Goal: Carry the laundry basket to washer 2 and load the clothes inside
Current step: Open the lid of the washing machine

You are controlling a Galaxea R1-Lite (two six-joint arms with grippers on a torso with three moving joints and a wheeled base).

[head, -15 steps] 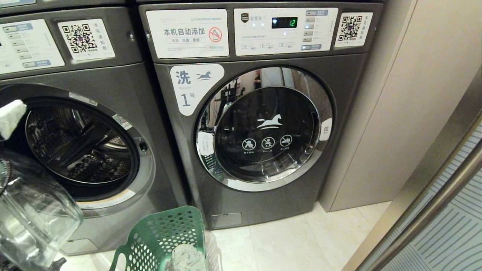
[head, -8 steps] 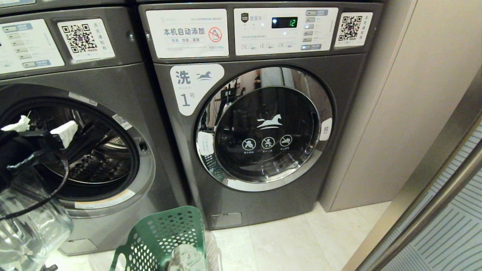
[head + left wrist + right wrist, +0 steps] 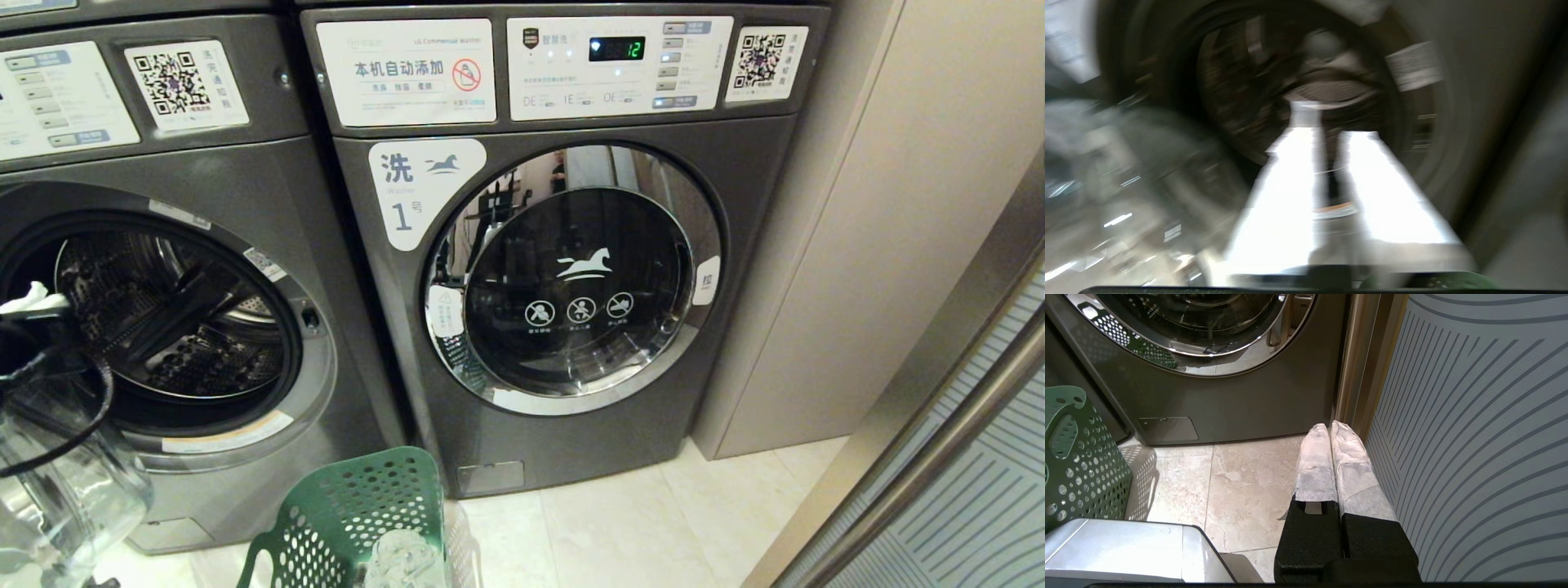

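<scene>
The right gripper (image 3: 1331,426) has two long fingers (image 3: 1316,465) wrapped in white, slightly crumpled fabric tape, set on blocky matte-black bases behind them. The left gripper (image 3: 1327,122) has like fingers (image 3: 1286,183), blown out bright white, tapering toward the tips. Behind the left gripper's white-wrapped tip in the head view sits a black body, with a thin black cable (image 3: 82,425) looping below it.

Two washers (image 3: 563,245), one green laundry basket (image 3: 359,514), two large QR stickers (image 3: 766,64).
</scene>
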